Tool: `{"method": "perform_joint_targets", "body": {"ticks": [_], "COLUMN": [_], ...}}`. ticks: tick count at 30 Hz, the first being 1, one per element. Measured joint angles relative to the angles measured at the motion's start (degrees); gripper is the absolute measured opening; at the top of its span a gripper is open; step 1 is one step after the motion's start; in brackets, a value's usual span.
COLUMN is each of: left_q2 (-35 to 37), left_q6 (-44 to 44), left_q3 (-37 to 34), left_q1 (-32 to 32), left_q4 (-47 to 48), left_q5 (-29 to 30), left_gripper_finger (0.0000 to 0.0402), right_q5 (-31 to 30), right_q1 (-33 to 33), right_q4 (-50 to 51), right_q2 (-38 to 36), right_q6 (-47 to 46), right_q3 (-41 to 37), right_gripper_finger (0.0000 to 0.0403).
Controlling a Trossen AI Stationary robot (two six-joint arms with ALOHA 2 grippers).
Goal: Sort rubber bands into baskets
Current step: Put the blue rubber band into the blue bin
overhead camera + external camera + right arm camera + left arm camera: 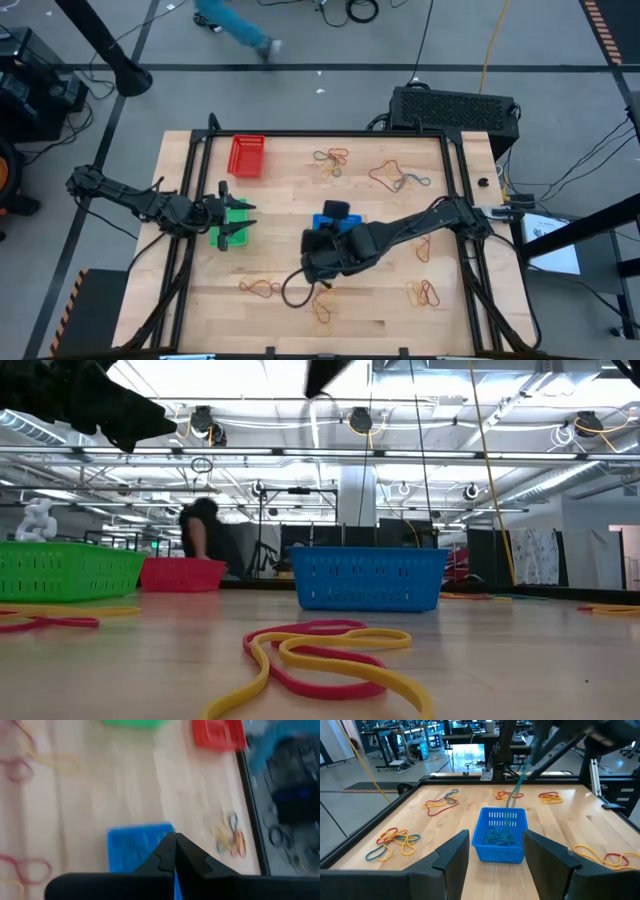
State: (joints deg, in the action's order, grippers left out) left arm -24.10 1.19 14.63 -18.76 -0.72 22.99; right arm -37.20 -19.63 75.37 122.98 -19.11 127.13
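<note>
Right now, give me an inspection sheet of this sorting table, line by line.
Surface: wooden table in a black frame.
Job's things: red basket near the far edge; green basket under the left arm; blue basket mid-table with blue bands inside; loose rubber bands in scattered piles, one red and yellow pile close to the low camera.
Clutter: nothing seen on the table.
Hands: left hand open, empty, over the green basket; right hand shut above the blue basket, a teal band hanging from it.
Cables: black cable looped beside the right arm.
Surroundings: black box behind the table; a person beyond it.
</note>
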Motion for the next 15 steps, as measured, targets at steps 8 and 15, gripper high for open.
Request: {"method": "perform_joint_targets", "body": {"ticks": [8,15], "left_q2": [0.0,0.0], "left_q6": [0.1,1.5], "left_q3": [0.0,0.0], "left_q1": [0.0,0.0], "left_q4": [0.0,0.0], "left_q5": [-0.4,-0.8], "left_gripper_finger": [0.0191,0.0191], "right_q5": [8.1,19.5], "right_q1": [3.5,8.8], "right_q4": [10.9,9.6], "right_q2": [0.0,0.0], "right_q6": [-2.9,3.8], "right_q3": [-1.3,-4.4], "right_gripper_finger": [0.0,0.0]}}
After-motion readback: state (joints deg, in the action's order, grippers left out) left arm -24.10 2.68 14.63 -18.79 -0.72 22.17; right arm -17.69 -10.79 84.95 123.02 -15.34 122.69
